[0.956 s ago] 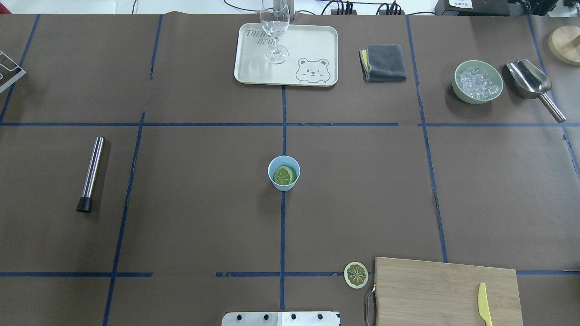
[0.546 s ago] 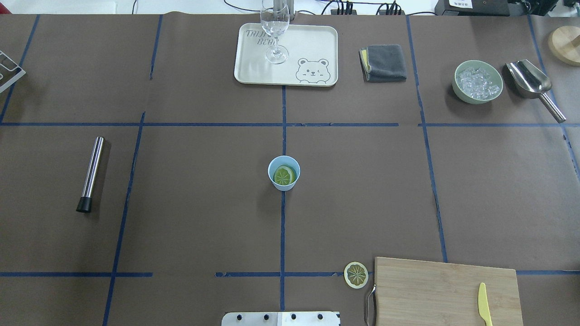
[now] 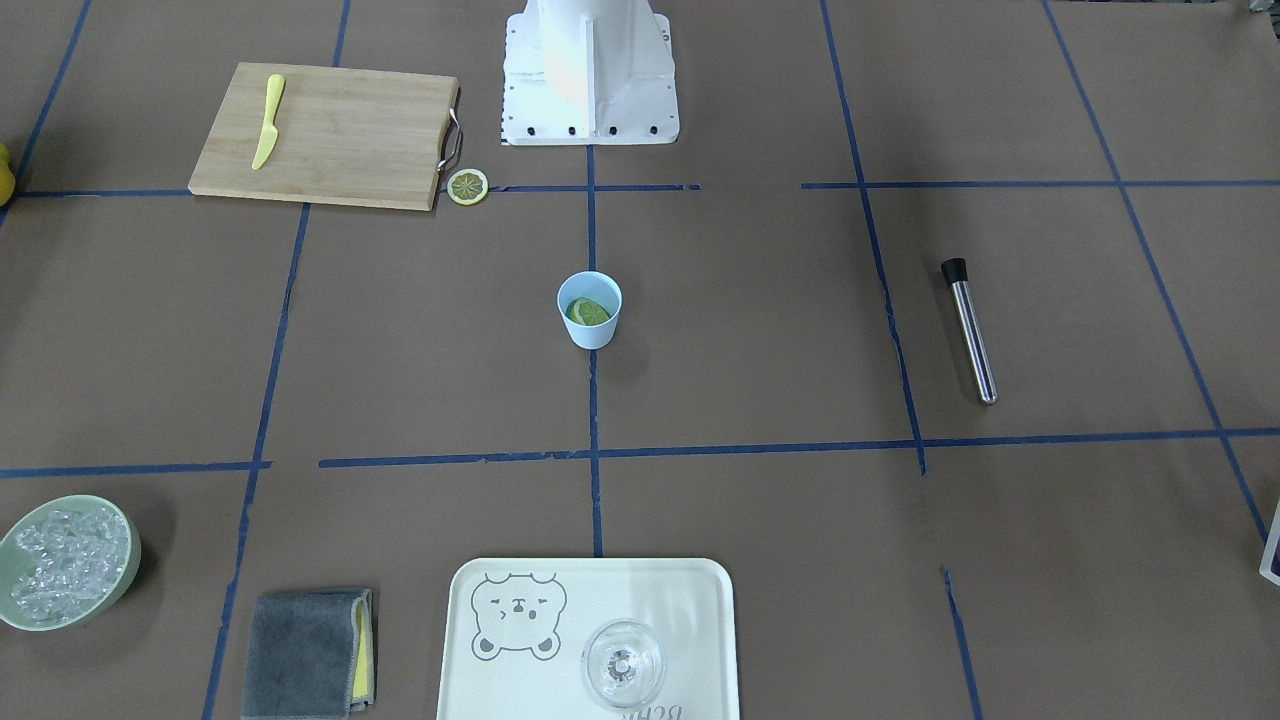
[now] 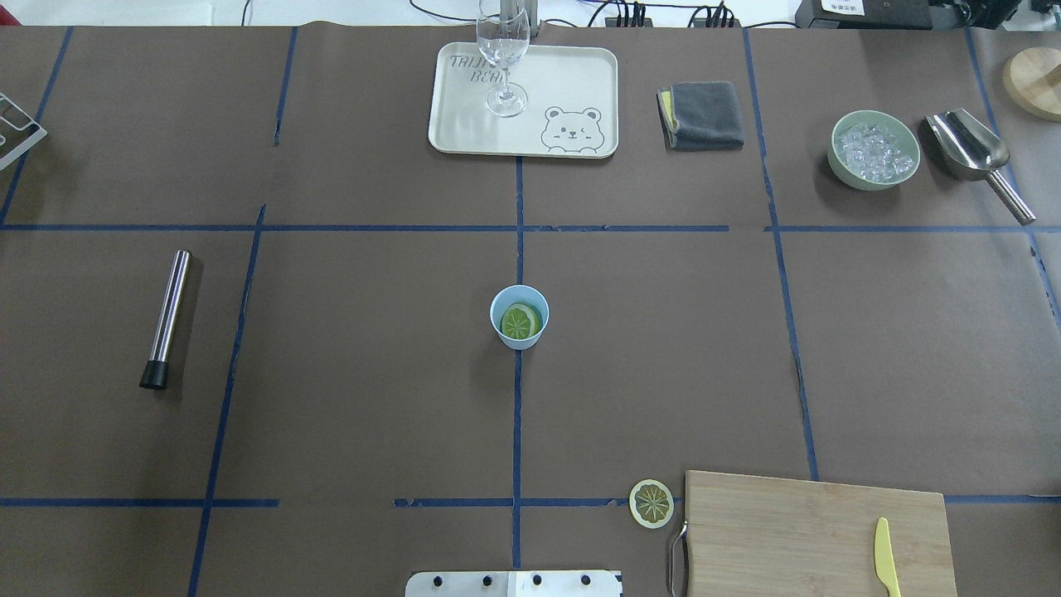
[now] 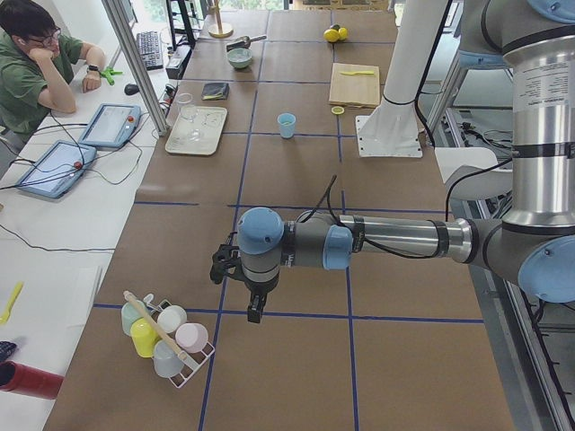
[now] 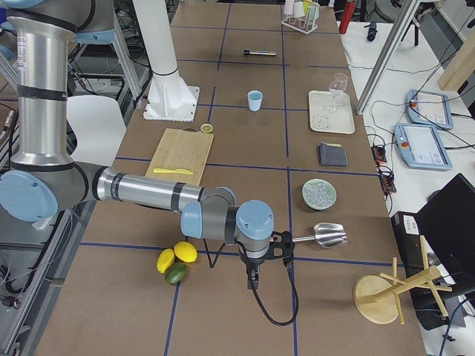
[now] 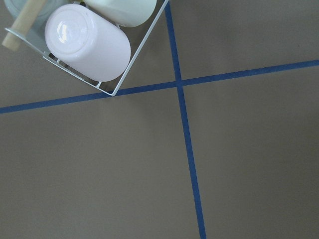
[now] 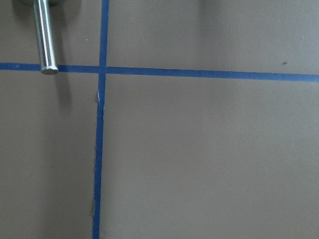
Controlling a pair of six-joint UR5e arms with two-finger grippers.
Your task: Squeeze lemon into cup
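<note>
Sitting pretty much dead centre of the overhead frame was the cup [image 4: 498, 313], upright on the brown desk [image 4: 373, 373] right on a blue tape line. The lemon [image 4: 520, 322] was down inside it, below the rim, cut face up and tilted toward one side of the wall. Nothing was touching either of them.

Neither arm was anywhere near. The left pincer [image 5: 255, 310] hung pointing down over the desk in the lower middle of the exterior left view, just beside a wire rack of upturned cups [image 5: 166, 337] at the lower left. Only that side camera caught it, so nobody could tell if it was wide or narrow. The right pincer [image 6: 254, 282] was the same deal: pointing down in the lower middle of the exterior right view, near the metal scoop [image 6: 326, 236] and a little pile of whole fruits [image 6: 177, 259], its spread impossible to tell. Both wrist cameras showed only desk and tape, plus a corner of the rack on the left one and a metal handle tip on the right one.

Other stuff in the overhead frame: a thin lemon slice [image 4: 651, 503] lay touching the left edge of the cutting board [image 4: 812, 531] at the bottom right, with a yellow knife [image 4: 885, 557] on the board. A stemmed glass [image 4: 503, 50] stood on the bear tray [image 4: 564, 83] at top centre.
</note>
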